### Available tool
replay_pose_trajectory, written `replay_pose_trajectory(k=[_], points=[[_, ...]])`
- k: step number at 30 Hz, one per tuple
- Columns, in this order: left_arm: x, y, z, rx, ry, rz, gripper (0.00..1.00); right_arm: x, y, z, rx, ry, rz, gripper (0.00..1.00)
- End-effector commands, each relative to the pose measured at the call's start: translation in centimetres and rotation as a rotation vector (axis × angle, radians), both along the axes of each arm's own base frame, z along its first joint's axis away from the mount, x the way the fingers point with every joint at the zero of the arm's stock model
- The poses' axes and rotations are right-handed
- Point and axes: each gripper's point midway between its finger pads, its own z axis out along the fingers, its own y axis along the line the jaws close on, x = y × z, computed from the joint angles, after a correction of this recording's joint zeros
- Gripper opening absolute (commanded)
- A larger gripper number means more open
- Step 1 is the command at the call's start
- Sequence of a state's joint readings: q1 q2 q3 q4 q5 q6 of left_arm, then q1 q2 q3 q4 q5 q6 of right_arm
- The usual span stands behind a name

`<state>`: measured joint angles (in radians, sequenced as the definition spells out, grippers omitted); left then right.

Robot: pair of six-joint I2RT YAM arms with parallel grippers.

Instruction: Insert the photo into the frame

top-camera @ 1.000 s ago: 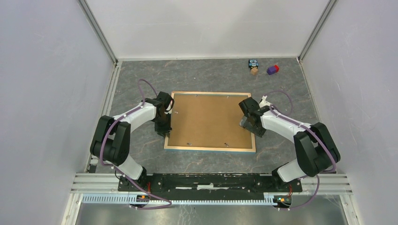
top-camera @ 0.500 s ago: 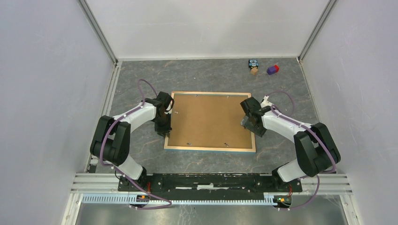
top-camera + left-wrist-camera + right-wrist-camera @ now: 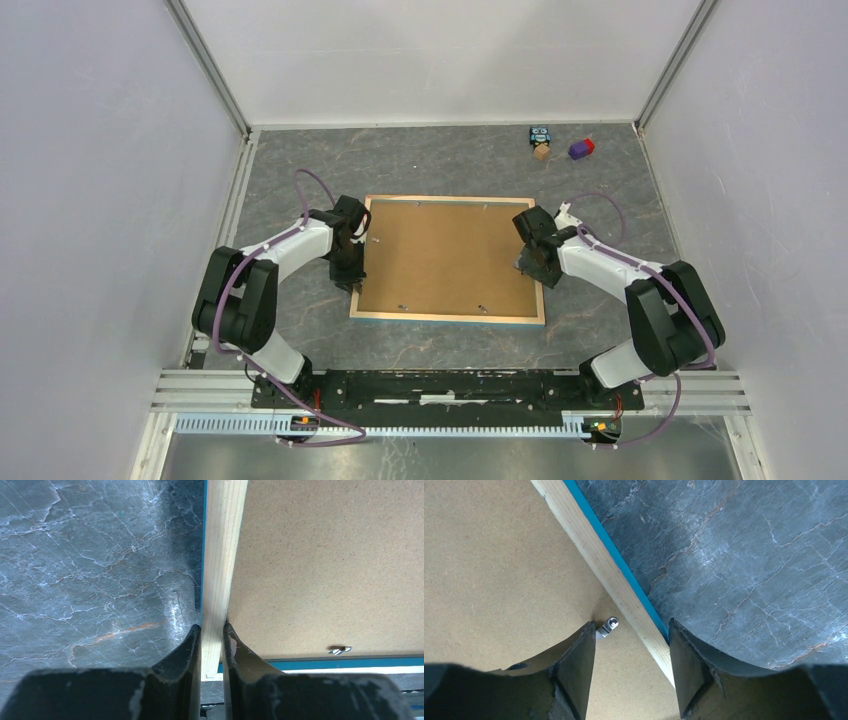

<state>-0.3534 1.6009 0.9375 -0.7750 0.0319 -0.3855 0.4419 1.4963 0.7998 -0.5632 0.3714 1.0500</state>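
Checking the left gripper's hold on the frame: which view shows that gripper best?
Left wrist: the left gripper pinches the frame's wood rail, close up. Top view shows it small at the frame's left edge; right wrist doesn't show it.

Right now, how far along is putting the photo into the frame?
Done: the face-down pale-wood, blue-edged frame has its brown hardboard back in place; no photo shows, so it may lie beneath. In hand: the left gripper pinches the left rail; the right gripper straddles the right rail, jaws open. Left: likely fastening the back's metal clips.
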Motion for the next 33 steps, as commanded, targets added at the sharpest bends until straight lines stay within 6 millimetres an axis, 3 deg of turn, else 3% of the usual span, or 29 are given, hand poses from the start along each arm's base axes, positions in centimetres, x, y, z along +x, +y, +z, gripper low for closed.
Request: replay_pose_trajectory(k=[1, 7, 12, 17, 23, 33], points=[[-0.4, -1.7, -0.2, -0.084, 0.019, 0.034, 0.02, -3.9, -1.6, -2.9, -0.056, 0.156, 0.035, 0.53], [-0.4, -1.7, -0.2, -0.082, 0.019, 0.033, 0.02, -4.5, -1.9, -3.3, -0.069, 0.170, 0.085, 0.44], [-0.4, -1.6, -0.3, -0.081, 0.021, 0.034, 0.02, -3.7, -1.8, -2.8, -0.099, 0.173, 0.167, 0.51], [-0.4, -1.6, -0.3, -0.079, 0.020, 0.034, 0.02, -4.2, -2.2, -2.9, -0.114, 0.175, 0.214, 0.42], [-0.4, -1.6, -0.4, -0.077, 0.023, 0.034, 0.02, -5.1, -2.5, -3.7, -0.150, 0.227, 0.338, 0.38], [-0.4, -1.4, -0.5, -0.064, 0.027, 0.035, 0.02, -6.1, -3.2, -4.5, -0.195, 0.275, 0.536, 0.13]])
